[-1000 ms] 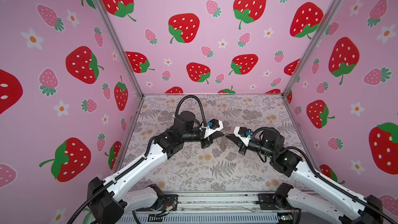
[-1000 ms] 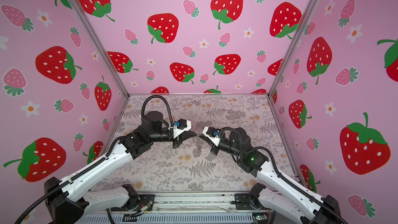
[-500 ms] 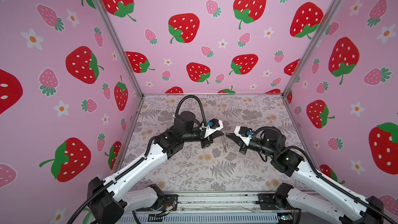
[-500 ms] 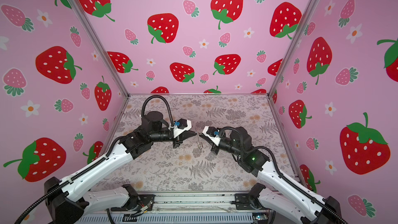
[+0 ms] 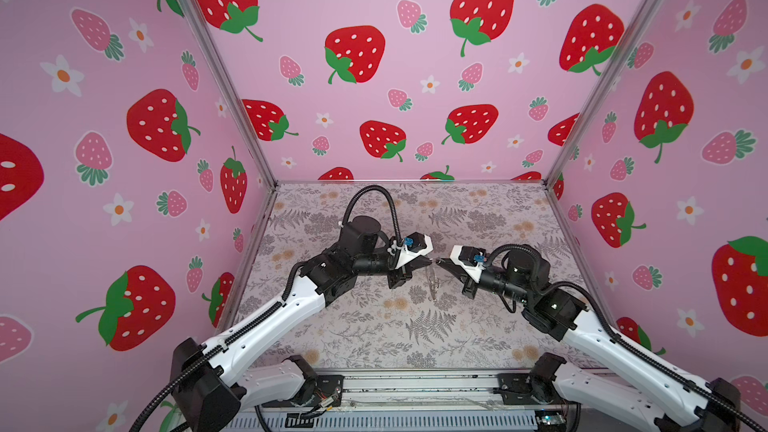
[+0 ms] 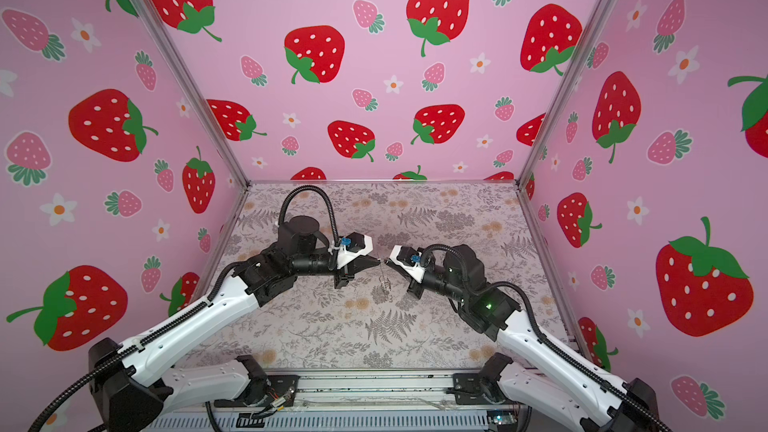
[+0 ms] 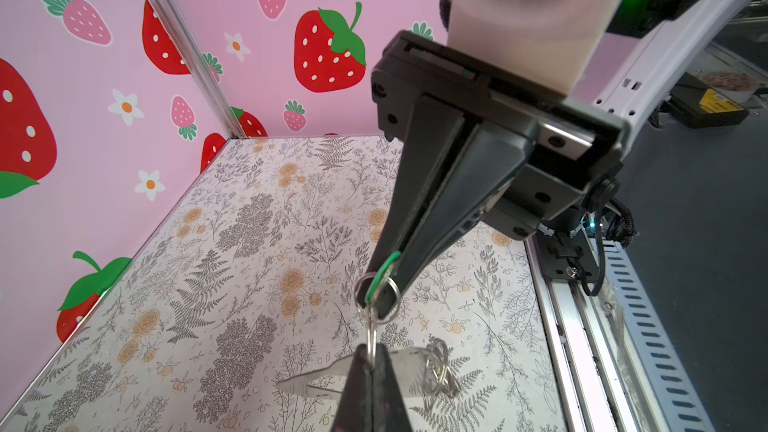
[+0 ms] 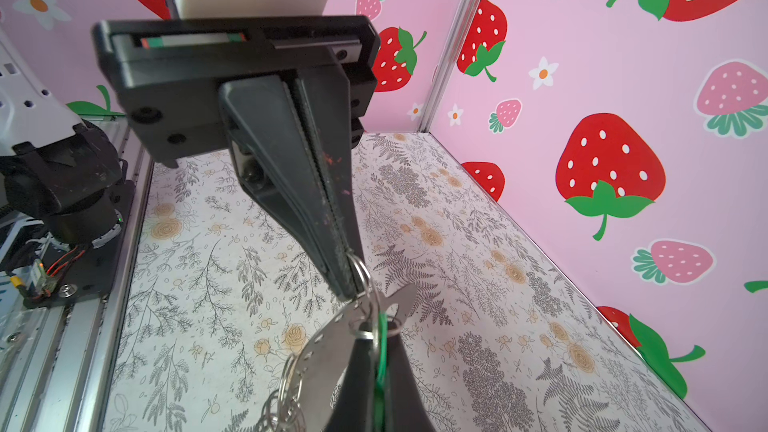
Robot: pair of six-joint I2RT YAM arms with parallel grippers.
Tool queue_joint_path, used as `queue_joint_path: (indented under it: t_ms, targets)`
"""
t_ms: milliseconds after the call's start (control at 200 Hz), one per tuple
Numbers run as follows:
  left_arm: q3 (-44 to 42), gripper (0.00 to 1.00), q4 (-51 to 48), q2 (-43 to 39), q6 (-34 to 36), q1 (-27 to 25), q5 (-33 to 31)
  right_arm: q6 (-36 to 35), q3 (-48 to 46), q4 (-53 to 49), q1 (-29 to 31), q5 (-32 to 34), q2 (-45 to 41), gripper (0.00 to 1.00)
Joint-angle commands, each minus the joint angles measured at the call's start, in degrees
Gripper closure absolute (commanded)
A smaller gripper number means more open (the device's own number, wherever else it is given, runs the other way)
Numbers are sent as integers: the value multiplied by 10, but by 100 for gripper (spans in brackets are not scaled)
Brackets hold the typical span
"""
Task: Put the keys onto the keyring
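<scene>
**Both grippers closed on one small metal bunch at mid-table**

Hidden or unclear: in both top views the keys [image 5: 432, 282] show only as a thin pale sliver hanging between the two tips, with no detail to be made out. In the left wrist view the left gripper [image 7: 370, 367] crosses in front of the flat silvery blades and runs out of frame. In the right wrist view the right gripper [image 8: 370, 371] covers part of the bunch in the same way. A bunch of rings [image 8: 286, 403] is cut off by the frame edge. The number of keys cannot be told.

Grip: the left gripper is pinched tight on the split rings [image 7: 371, 336], one of which stands out from between its tips. The right gripper is pinched tight on the green tag [image 7: 379, 277], seen edge-on as a thin strip, and a ring loops round its tip. The two tips nearly meet, the left reaching in from the left and the right from the right. The keys hang just below them and appear clear of the table [image 5: 374, 326].

Surroundings: pink strawberry-print walls [image 5: 374, 14] stand at the left, far and right sides. An aluminium rail [image 5: 415, 384] runs along the near edge.

Materials: the table has a matt print of grey ferns and orange flowers. The fingers are matt black tapered wedges, and a toothed inner face shows on the left gripper. The keys are flat bright metal, one with a row of small holes.
</scene>
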Motion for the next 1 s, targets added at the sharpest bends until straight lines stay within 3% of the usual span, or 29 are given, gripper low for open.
queue_joint_path:
  t_ms: [0, 230, 565, 996]
  targets:
    - [18, 100, -32, 7, 19, -6, 20, -34, 34, -3, 0, 17, 2, 100]
    - [25, 100, -50, 14, 26, -6, 29, -93, 54, -45, 2, 16, 2, 100]
    - [3, 100, -12, 5, 2, 3, 41, -201, 115, -188, 6, 60, 30, 100]
    - [-27, 100, 33, -4, -21, 9, 54, -228, 165, -250, 21, 86, 63, 100]
